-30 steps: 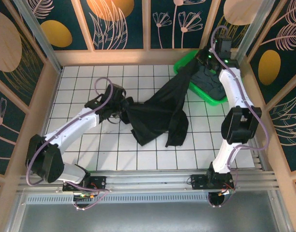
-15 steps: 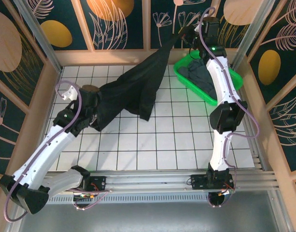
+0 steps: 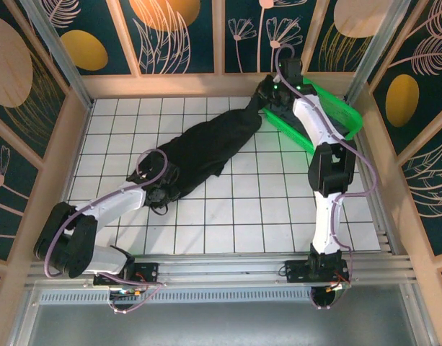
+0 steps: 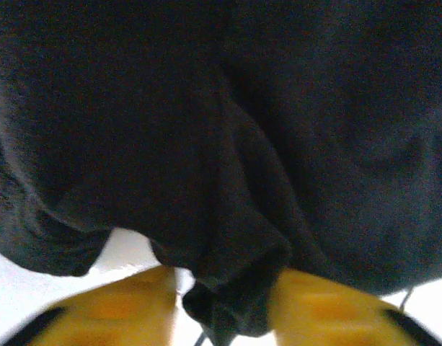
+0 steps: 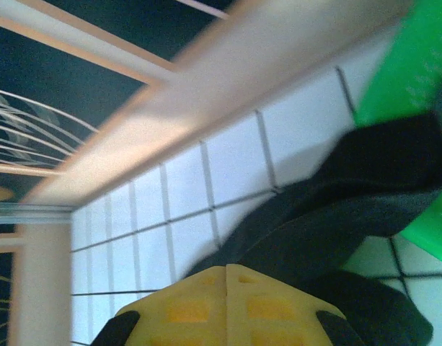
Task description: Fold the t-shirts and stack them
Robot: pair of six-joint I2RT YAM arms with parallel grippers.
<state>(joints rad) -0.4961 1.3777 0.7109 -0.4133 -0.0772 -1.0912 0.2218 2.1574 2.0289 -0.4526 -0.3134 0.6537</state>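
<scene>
The plain black t-shirt lies stretched in a long diagonal band across the tiled table, from left of centre up to the back right. My left gripper is at its near-left end. In the left wrist view that gripper is opening around a bunched fold of the black cloth. My right gripper holds the far end beside the basket. In the right wrist view its fingers are pressed together, with the black shirt trailing from them. The right arm mostly hides the slate grey shirt.
The green plastic basket sits in the back right corner, and its edge is close to the right gripper. Wooden walls enclose the table. White tiles lie bare across the near and right parts.
The shirt was lifted high toward the back wall and now lies low along the table. The right gripper has come down beside the basket. The left gripper has moved toward the near side.
</scene>
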